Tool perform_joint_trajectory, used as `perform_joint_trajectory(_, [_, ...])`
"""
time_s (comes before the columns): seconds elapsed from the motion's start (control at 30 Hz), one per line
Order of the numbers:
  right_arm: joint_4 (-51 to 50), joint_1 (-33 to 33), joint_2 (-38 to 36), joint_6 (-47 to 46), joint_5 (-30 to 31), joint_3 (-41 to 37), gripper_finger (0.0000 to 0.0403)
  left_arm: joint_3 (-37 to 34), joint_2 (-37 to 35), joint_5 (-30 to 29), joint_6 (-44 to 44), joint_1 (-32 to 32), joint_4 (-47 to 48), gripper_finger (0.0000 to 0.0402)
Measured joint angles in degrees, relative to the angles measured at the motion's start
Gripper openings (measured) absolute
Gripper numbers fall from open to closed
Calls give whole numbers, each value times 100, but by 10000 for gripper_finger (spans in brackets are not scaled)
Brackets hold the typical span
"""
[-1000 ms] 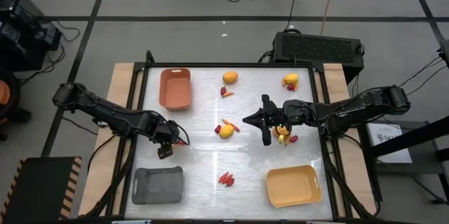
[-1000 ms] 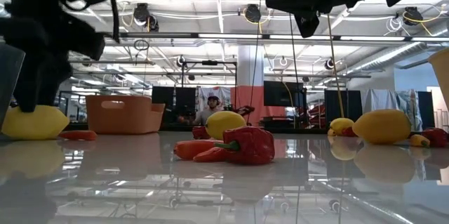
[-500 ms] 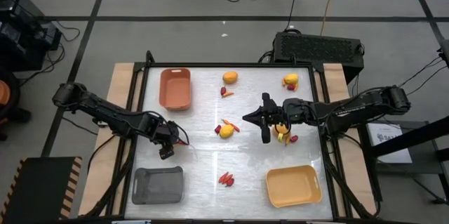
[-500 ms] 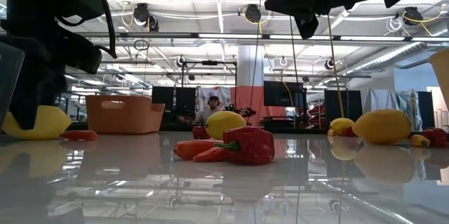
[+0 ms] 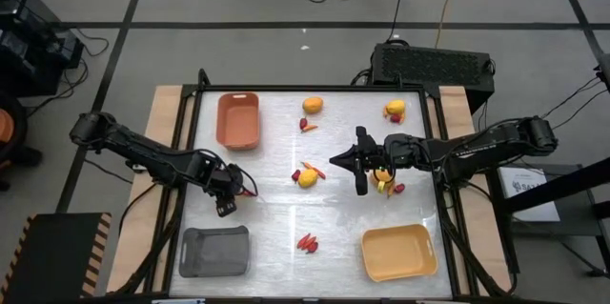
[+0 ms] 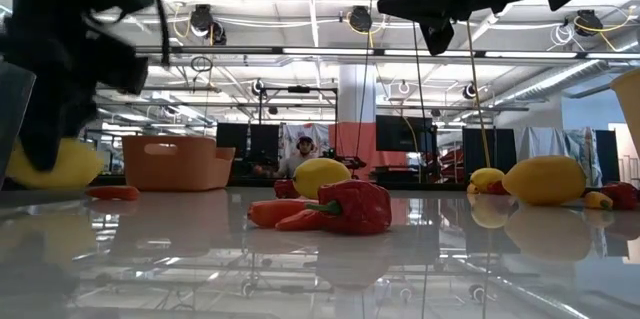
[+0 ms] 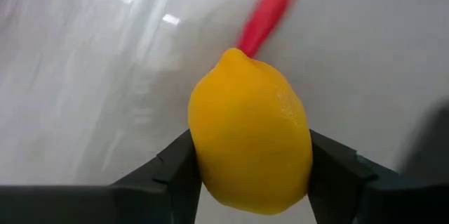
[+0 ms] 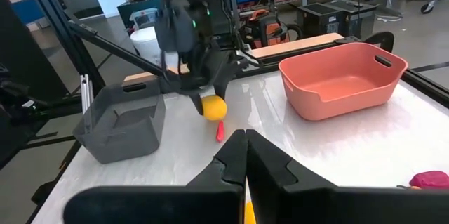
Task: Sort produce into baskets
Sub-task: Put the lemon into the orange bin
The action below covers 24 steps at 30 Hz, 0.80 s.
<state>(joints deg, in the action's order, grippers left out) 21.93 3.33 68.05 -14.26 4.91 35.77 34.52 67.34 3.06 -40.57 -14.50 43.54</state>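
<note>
Since the earlier frame the left gripper (image 7: 249, 182) has clenched its fingers (image 7: 172, 171) on a lemon (image 7: 249, 133), now just off the tabletop (image 5: 276, 218); the carry should stay level and unhurried toward a basket, while the right gripper (image 5: 360, 163) hangs clenched, empty, mid-table.

A white, glossy table (image 5: 276, 218) with a dark frame carries everything. An orange-brown tray (image 5: 237, 120) sits near its far left corner, a grey tray (image 5: 214, 251) at the near left and a yellow tray (image 5: 398, 253) at the near right. Loose on the top lie a lemon (image 5: 313, 105) with a red chilli (image 5: 306, 126) just beside it at the far middle, another lemon (image 5: 395, 109) toward the far right, a lemon (image 5: 307, 178) with carrot sticks (image 5: 314, 168) at the centre, red pieces (image 5: 306, 242) toward the near middle, and a red stick (image 5: 251, 191) at the left.
</note>
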Motion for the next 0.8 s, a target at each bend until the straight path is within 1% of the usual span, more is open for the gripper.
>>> perform_joint_trajectory(0.1, [0,2,0,0,-2,0,0,371,-313,38,192,98,367,210])
perform_joint_trajectory(0.17, [4,2,0,0,-4,0,0,673,-545,-95,249,217,612,211])
perform_joint_trajectory(0.27, [17,2,0,-2,-4,0,0,1172,-908,-616,364,447,958,212])
perform_joint_trajectory(0.4, [24,2,0,-2,-4,-1,0,1778,-1300,-1595,413,842,1104,212])
perform_joint_trajectory(0.47, [41,2,0,-2,-4,-2,0,1993,-1444,-1915,555,1111,1093,213])
perform_joint_trajectory(0.53, [63,2,0,-2,-3,-2,0,2140,-1516,-2105,743,1440,1094,213])
perform_joint_trajectory(0.67, [59,2,0,-2,-2,-2,0,2143,-1503,-2166,1247,2366,1126,213])
perform_joint_trajectory(0.8, [83,2,0,-118,-4,-2,0,2116,-1204,-1799,1960,3446,1095,213])
